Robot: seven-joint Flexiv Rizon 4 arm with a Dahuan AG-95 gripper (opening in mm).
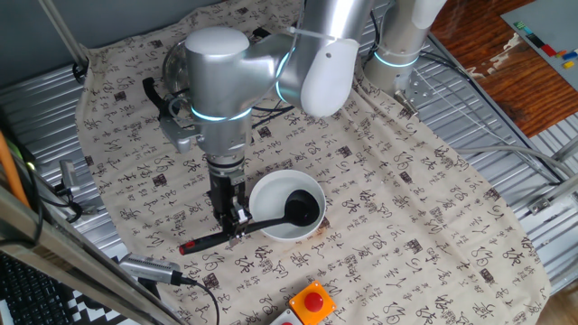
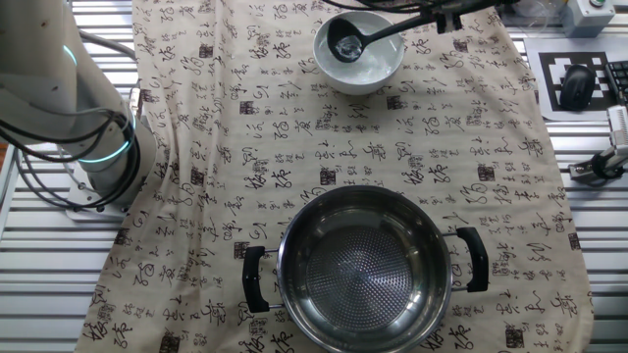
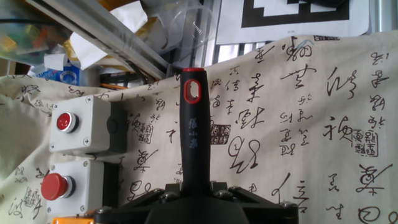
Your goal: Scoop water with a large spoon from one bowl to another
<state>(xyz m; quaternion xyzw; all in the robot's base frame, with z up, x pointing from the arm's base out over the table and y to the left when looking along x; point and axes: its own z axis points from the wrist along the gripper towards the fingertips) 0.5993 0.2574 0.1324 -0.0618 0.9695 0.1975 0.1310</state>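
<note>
- Nearest my hand view is the long thin black handle of the black ladle [image 3: 191,134], its red-ringed tip pointing away over the patterned cloth to the right of two grey button boxes [image 3: 79,124].
- My two-finger gripper [image 1: 237,219] is closed on that handle partway along, leaving the red end free, so I can tilt the cup without touching water.
- Over in one fixed view, the ladle's deep round cup sits inside the plain glossy white bowl [image 1: 271,194], low enough to fill, I judge.
- From the other fixed view, the white bowl lies near the far edge of the printed tablecloth [image 2: 226,147].
- At the near edge, well apart, the shiny steel bowl with two black side handles [image 2: 365,270] waits, seemingly still dry.
- I judge the carry across that gap is where spilling threatens.
</note>
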